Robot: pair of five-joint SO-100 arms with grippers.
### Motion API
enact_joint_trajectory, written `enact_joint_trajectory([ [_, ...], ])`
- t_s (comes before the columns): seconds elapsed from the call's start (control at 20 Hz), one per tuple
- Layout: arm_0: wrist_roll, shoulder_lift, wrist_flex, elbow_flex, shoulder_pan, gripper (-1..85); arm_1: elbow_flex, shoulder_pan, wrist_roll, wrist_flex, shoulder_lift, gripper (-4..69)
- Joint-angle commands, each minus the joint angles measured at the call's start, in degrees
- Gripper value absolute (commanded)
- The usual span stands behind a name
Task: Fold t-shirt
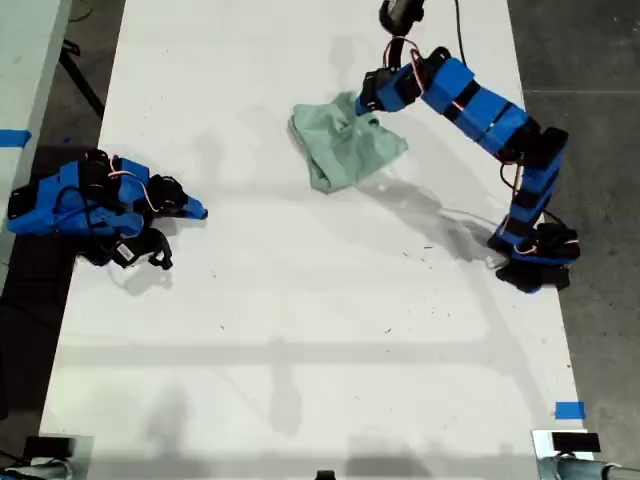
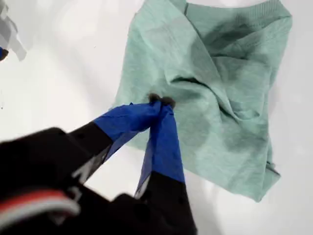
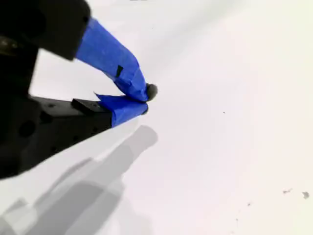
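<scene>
One t-shirt point(image 1: 347, 148), pale mint, folded into a rough, wrinkled square toward the far end of the white table point(image 1: 300, 330), toward the exterior view's right of centre. Not flat, layers overlapping, deep creases across the middle; ribbed hem or collar band visible along one edge in the first wrist view point(image 2: 205, 93).

First gripper point(image 2: 159, 101) above the cloth, blue-taped tips pressed together over the shirt near its edge; looks empty, no fabric caught. Same arm reaching in from the exterior view's right, elbow raised point(image 1: 375, 92).

Second gripper point(image 3: 146, 95) closed on nothing, tips touching, only bare table under it. Parked folded up at the exterior view's left point(image 1: 195, 210), well apart from the shirt.

Step in hand, as a judgement: draw the empty gripper back, leaving the folded shirt where it lies. Best done clear of the cloth, so the folds stay in place.

Room: plenty of bare table toward the camera and toward the exterior view's left. Bare table goes on behind the shirt too. Cable and dark object point(image 1: 400, 12) behind the shirt belong to the reaching arm's own wrist camera.
</scene>
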Motion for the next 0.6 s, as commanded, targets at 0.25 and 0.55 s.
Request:
enact_joint_trajectory([
  [0.25,-0.62,0.44,0.26,-0.18,-0.18,7.2,38.23,-0.97,7.73,0.62,43.07,-1.2],
  [0.55,-0.62,0.44,0.26,-0.18,-0.09,10.3,71.02,-7.12,20.48,0.09,72.60,-1.1],
])
